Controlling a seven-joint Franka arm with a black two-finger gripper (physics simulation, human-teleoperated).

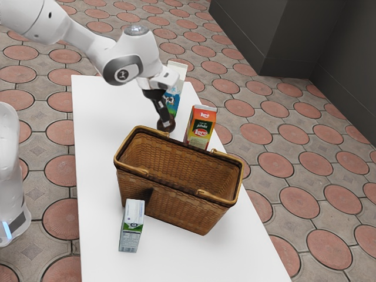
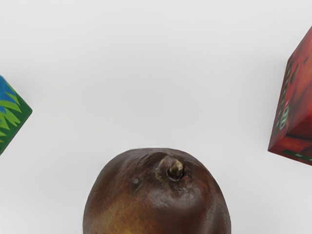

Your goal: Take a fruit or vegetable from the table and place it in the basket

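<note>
Exterior view has my claw (image 1: 166, 121) at the brown fruit (image 1: 161, 127) near the basket (image 1: 176, 207), and if it is open or closed I cannot tell, so I should centre well, grip evenly and lift straight, avoiding the red carton (image 1: 201, 126).

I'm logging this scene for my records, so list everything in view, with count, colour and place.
Round fruit or vegetable: one, dark brown, on the table under the gripper
Basket: one, woven, brown, on the table
Red-and-yellow carton: one, beside the basket
Tall carton: one, white, blue and green, behind the gripper in the exterior view
Small carton: one, grey-white and green, on the basket's side away from the gripper
Table: one, white, under all these
Floor tiles: many, reddish and grey, around the table
Walls: dark grey, exterior view's upper right
Arm: one, white and grey, exterior view's upper left
Gripper: one, black, at the fruit
</note>
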